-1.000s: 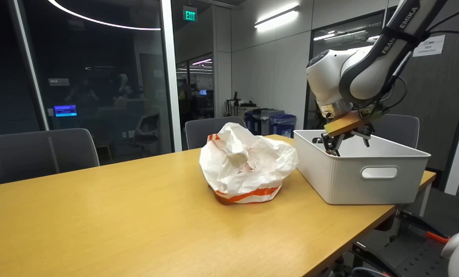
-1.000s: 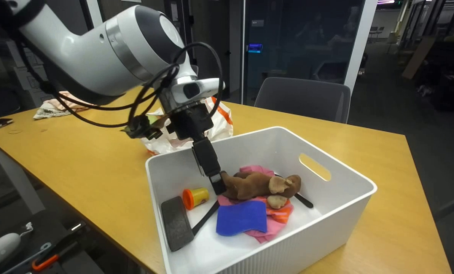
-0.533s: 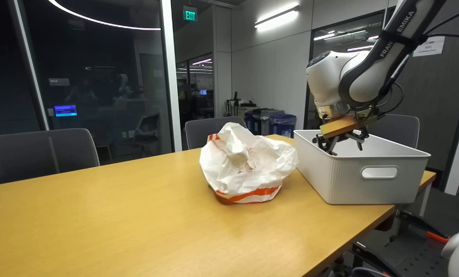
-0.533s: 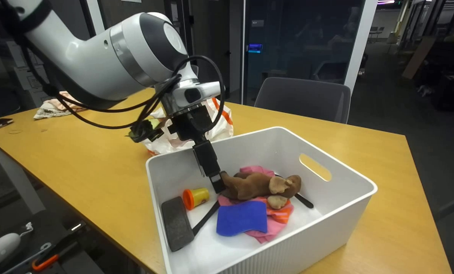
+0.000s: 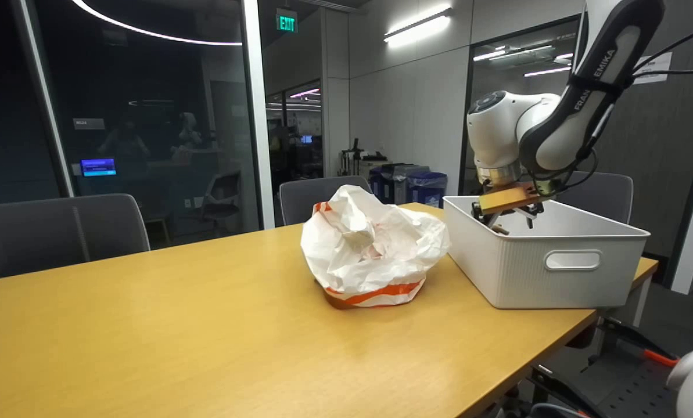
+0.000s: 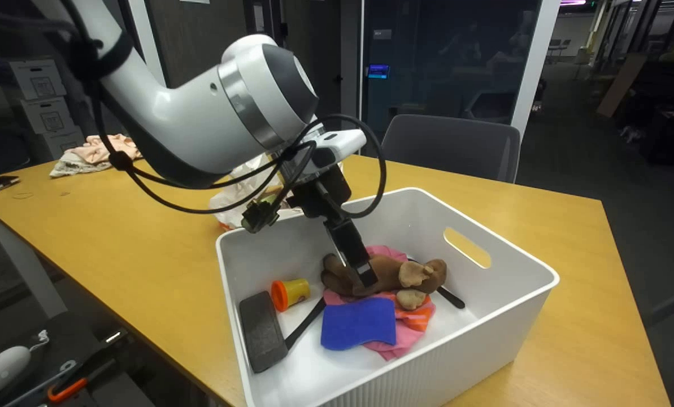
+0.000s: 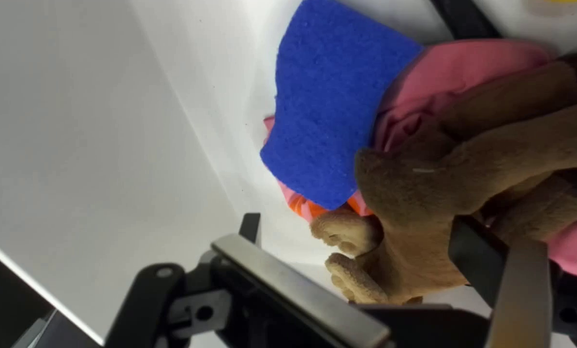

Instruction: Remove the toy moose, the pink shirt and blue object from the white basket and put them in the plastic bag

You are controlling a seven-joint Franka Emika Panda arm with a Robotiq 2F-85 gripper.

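Note:
The brown toy moose (image 6: 390, 274) lies on the pink shirt (image 6: 401, 342) inside the white basket (image 6: 455, 362). The blue object (image 6: 359, 325), a flat felt-like piece, lies on the shirt beside the moose. In the wrist view the moose (image 7: 414, 203), blue object (image 7: 327, 106) and shirt (image 7: 457, 67) all show. My gripper (image 7: 361, 237) is open, its fingers wide apart, with the moose's head and antlers beyond the gap. In an exterior view the gripper (image 5: 512, 223) is down inside the basket; its contact with the moose cannot be told. The white plastic bag (image 5: 375, 249) stands beside the basket.
In the basket are a yellow tub with orange lid (image 6: 291, 294), a dark flat block with a handle (image 6: 262, 330) and a black handle (image 6: 451, 298). The basket's tall walls surround the gripper. Folded cloths (image 6: 99, 152) lie on the table's far end.
The gripper has moved over the moose's body, rightward in an exterior view, and the arm sits lower. The moose's hind end is now uncovered. The basket's contents look unmoved.

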